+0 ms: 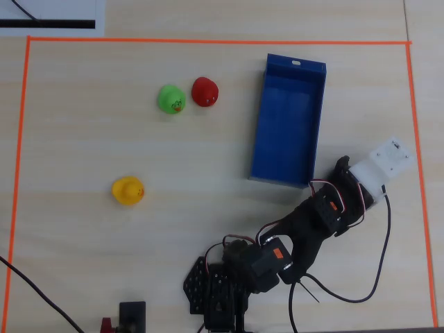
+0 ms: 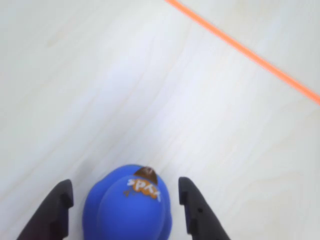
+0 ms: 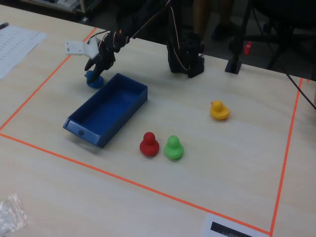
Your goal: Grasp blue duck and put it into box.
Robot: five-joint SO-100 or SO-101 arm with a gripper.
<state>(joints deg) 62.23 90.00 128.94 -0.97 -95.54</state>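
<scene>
Gripper (image 2: pixel 124 200) sat over the blue duck (image 2: pixel 129 205) in the wrist view, jaws spread, one black finger (image 2: pixel 52 212) on each side of it. Small gaps showed on both sides, so no pinch yet as far as that view told. Duck was on the table (image 2: pixel 100 90), beak pointing away from the camera, orange tape line (image 2: pixel 250 55) crossing the top right corner.

In the fixed view the duck (image 3: pixel 94 79) lay just beside the box (image 3: pixel 106 109), outside its far left end, gripper (image 3: pixel 97 64) right above it. Box was empty.

In the overhead view the arm (image 1: pixel 305 229) hid the duck; gripper was just off the box's (image 1: pixel 288 118) lower right corner. Red duck (image 1: pixel 205 91) and green duck (image 1: pixel 171 99) sat side by side left of the box, yellow duck (image 1: pixel 127 191) well apart from them, lower left.
</scene>
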